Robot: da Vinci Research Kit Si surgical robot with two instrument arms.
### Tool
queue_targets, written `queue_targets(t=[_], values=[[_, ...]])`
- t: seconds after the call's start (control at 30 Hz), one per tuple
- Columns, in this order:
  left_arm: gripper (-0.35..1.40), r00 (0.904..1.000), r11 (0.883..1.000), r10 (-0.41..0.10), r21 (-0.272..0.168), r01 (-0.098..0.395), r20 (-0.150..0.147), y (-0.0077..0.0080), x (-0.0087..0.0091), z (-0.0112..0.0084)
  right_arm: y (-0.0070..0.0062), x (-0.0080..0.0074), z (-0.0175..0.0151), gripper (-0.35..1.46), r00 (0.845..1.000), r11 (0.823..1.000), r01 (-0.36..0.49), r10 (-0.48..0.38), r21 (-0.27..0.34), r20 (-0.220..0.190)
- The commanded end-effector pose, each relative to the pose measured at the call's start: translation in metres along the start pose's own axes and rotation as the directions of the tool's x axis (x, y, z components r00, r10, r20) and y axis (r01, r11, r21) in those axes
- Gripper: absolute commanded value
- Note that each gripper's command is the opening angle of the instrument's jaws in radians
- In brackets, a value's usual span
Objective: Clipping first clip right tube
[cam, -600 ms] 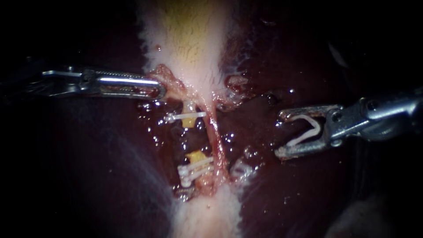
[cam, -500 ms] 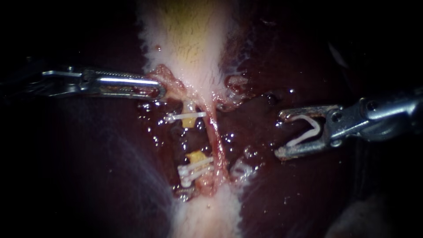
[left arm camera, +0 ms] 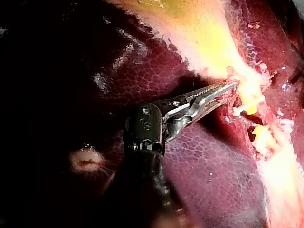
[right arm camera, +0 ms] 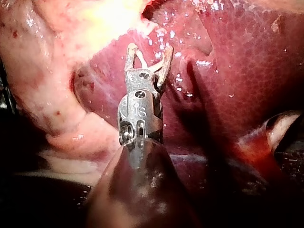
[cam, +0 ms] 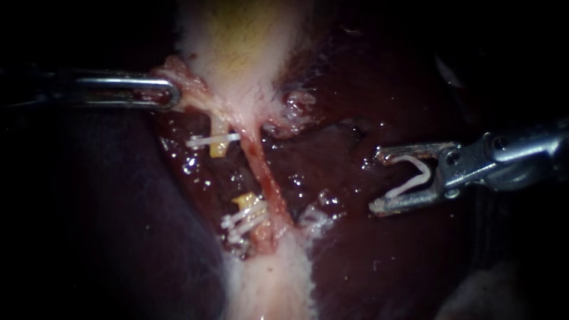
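Pulled sideways by the left tool (cam: 173, 95), jaws pinching pale pink tissue (cam: 178, 70), the thin pink right tube (cam: 267, 178) now slants, well apart from the right tool (cam: 377, 181), whose spread jaws hold an open white clip (cam: 406, 185) that might scrape the dark red liver (cam: 355, 249) if it comes in low.

text: IS | labels, brands, signs: IS mark | right instrument (right arm camera: 148, 52): small stamped mark, reads IS

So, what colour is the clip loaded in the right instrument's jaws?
The clip is white, clearest in the endoscope view.
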Motion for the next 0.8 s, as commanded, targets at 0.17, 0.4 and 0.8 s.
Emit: queue_targets(t=[0.17,0.4,0.8], values=[[-0.35,0.9999,1.000,0.009,0.007,-0.009,-0.005,0.0000,-0.0010,0.0010,0.0001,0.0006,0.0020,0.50,1.000,1.000,-0.010,0.010,0.000,0.001],[-0.35,0.9999,1.000,0.013,0.001,-0.013,-0.002,0.0000,-0.0017,0.0018,0.0000,0.0010,0.0072,0.50,0.998,0.998,-0.055,0.055,0.003,0.001],[-0.35,0.9999,1.000,0.013,0.001,-0.013,-0.002,0.0000,-0.0017,0.0018,0.0010,0.0023,0.0139,0.49,0.991,0.991,-0.131,0.131,0.031,0.002]])
